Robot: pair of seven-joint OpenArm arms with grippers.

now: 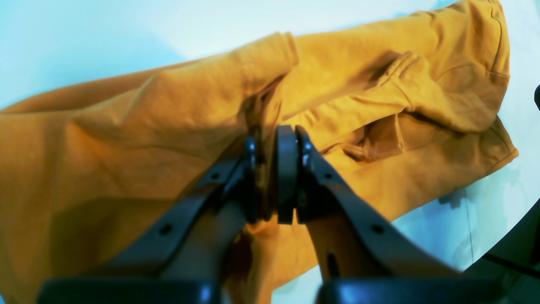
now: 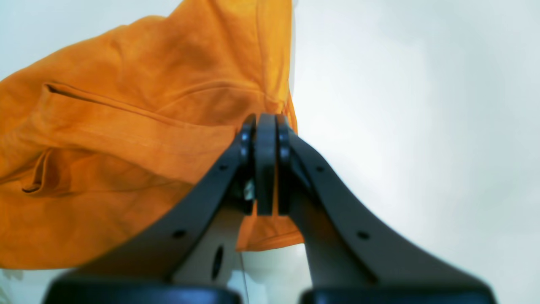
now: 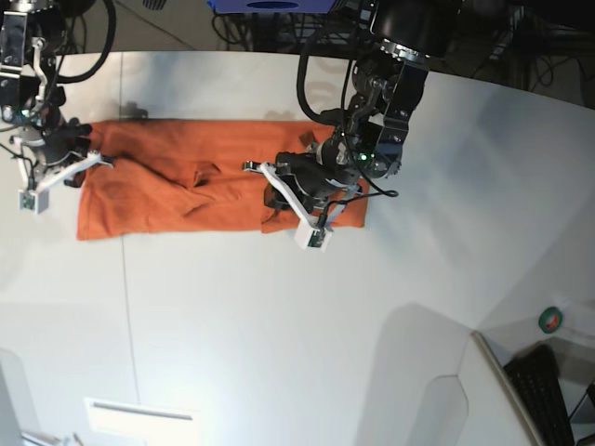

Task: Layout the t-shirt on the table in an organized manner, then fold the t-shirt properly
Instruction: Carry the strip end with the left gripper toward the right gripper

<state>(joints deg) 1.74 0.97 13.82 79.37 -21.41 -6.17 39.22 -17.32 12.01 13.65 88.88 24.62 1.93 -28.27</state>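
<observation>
The orange t-shirt (image 3: 177, 190) lies stretched in a long, wrinkled band across the far part of the white table (image 3: 279, 325). My left gripper (image 3: 282, 189) is shut on a bunched fold of the shirt near its right end; in the left wrist view (image 1: 274, 139) fabric (image 1: 147, 126) is pinched between the jaws. My right gripper (image 3: 82, 160) is shut on the shirt's left edge; in the right wrist view (image 2: 265, 122) the cloth (image 2: 126, 126) hangs to the left of the jaws. The neck tag is not visible.
A thin dark seam (image 3: 125, 288) runs down the table. A small round green item (image 3: 551, 321) and a keyboard (image 3: 548, 386) sit off the right edge. A white strip (image 3: 139, 412) lies at the front left. Cables and arm bases crowd the far edge.
</observation>
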